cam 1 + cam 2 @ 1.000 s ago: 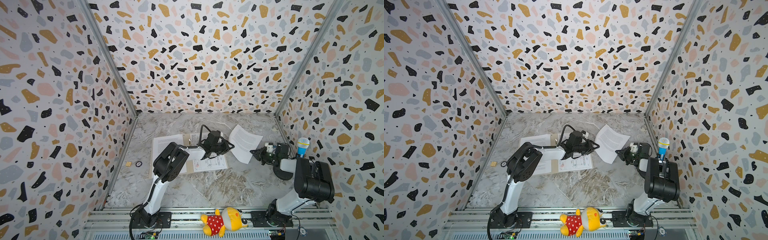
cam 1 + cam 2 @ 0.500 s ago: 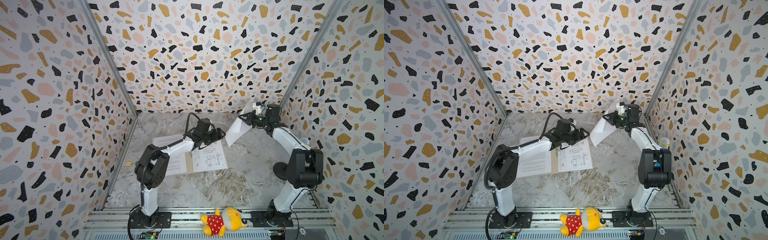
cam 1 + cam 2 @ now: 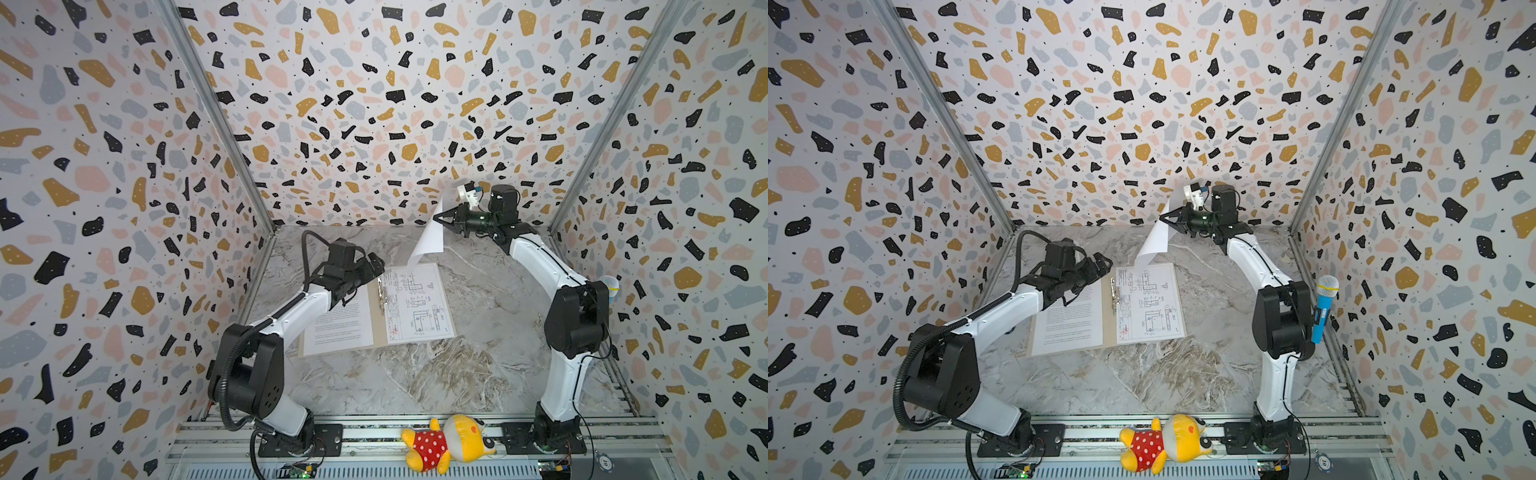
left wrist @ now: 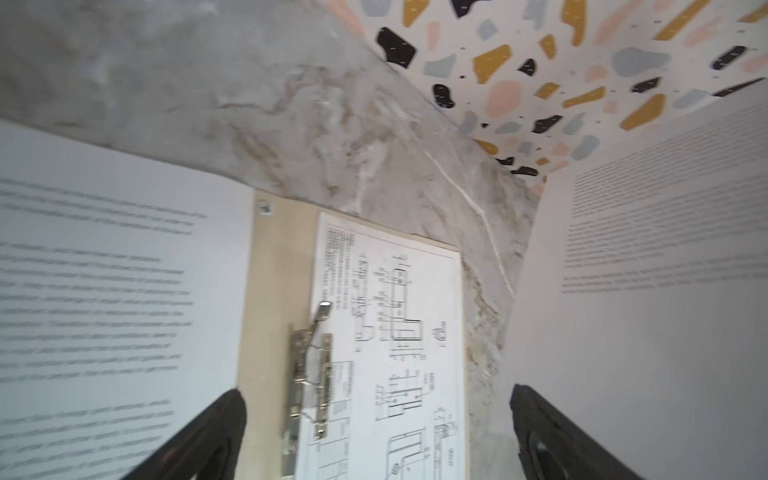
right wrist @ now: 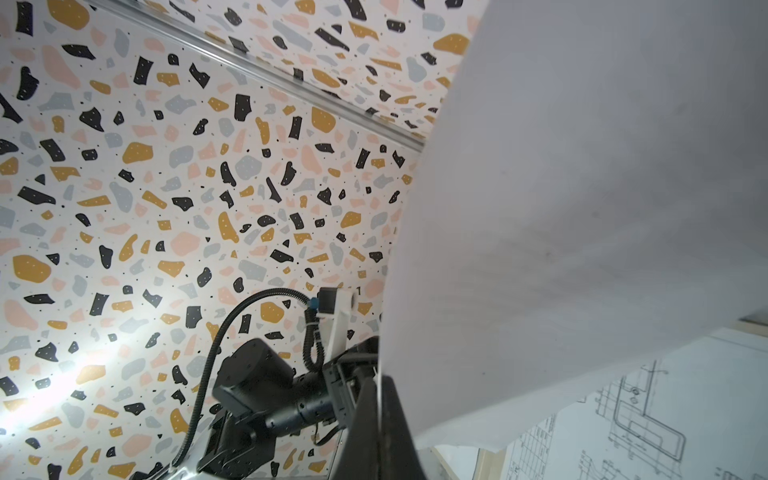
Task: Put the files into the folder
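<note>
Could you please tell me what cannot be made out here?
- Wording on the text sheet: blurred in the left wrist view, too small in both top views.
- Wording on the lifted sheet: blurred in the left wrist view; the right wrist view shows only its back.
- The folder: largely covered by sheets.

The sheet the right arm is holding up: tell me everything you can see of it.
The lifted sheet is thin white paper, bowed, hanging near the back wall. The right gripper, shut, pinches its side edge. One face carries lines of printed text; the other looks blank. Its lowest corner hangs by the far edge of the open folder; contact is unclear.
</note>
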